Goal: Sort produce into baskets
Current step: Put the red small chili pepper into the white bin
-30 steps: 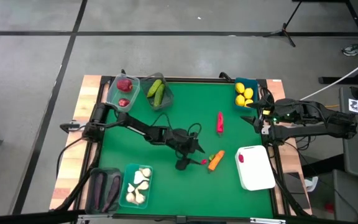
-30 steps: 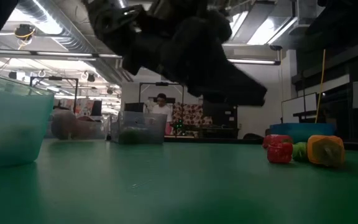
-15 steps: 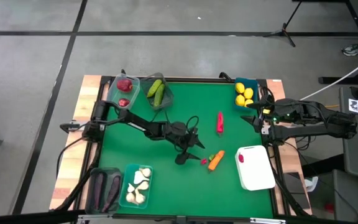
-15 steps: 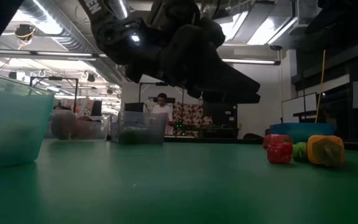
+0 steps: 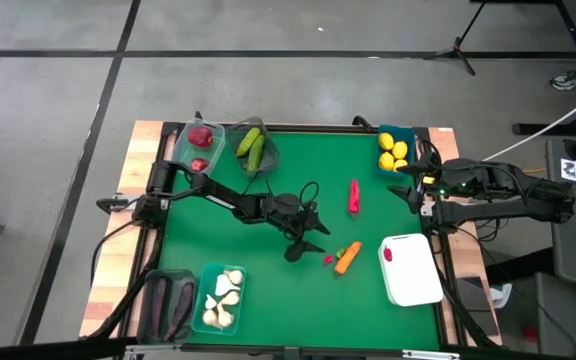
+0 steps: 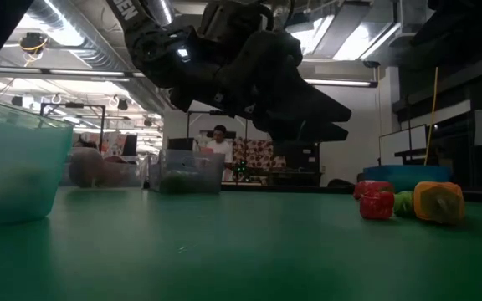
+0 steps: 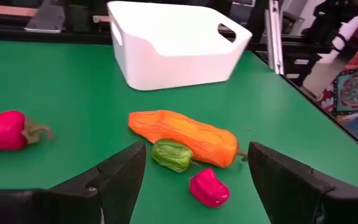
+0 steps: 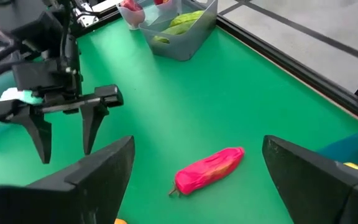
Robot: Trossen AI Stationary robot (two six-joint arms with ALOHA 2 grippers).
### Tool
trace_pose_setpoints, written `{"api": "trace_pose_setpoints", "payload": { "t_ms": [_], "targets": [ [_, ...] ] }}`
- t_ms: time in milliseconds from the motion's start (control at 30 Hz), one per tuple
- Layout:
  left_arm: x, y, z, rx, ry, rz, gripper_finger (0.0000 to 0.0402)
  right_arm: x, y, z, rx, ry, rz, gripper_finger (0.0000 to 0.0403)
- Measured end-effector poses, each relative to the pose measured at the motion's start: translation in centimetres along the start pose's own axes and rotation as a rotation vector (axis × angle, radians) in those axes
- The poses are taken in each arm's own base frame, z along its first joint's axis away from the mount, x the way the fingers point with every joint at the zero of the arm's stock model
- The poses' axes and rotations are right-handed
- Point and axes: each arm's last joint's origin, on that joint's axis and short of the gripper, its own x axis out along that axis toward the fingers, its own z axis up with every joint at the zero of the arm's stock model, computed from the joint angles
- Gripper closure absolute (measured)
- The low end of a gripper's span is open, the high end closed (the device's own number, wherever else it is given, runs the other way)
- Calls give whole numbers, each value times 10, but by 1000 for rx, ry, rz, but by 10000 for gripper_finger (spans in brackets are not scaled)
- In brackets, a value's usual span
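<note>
1. Broadly, the green table (image 5: 268,300) carries the tubs at its edges: red fruits (image 5: 200,135) and cucumbers (image 5: 252,146) in tubs at the far left corner, lemons (image 5: 393,150) in the blue tub at the far right, eggplants (image 5: 166,298) and garlic (image 5: 222,297) in tubs at the near left.
2. The white tub (image 5: 411,268) sits at the near right with one small red piece inside.
3. The left end effector (image 5: 306,246) hovers above mid-table, fingers partly open and empty, pointed toward the loose cluster.
4. The right end effector (image 8: 191,171) waits at the table's right edge near the lemons, wide open and empty.
5. The long orange pepper lies just beside the white tub; a long red pepper (image 5: 353,196) lies apart, farther back.
6. A small green piece (image 7: 172,155) and a small pink piece (image 7: 209,187) touch or nearly touch the orange pepper.
7. The likely risk: closing on the orange pepper could catch or scatter these small neighbours, since they crowd its side.
</note>
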Motion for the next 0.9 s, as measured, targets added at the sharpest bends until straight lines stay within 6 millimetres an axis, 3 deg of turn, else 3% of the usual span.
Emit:
{"api": "trace_pose_setpoints", "payload": {
  "t_ms": [433, 700, 900],
  "targets": [
    [-2, 6, 0, 7, 0, 21, 123, 0, 0, 1, -97, -14, -3, 52],
    [-13, 38, 1, 20, -9, 97, 123, 1, -2, 1, -149, -34, -65, 52],
    [-26, 71, 1, 33, -15, 176, 123, 12, -4, -7, -212, -39, -168, 52]
  ]
}}
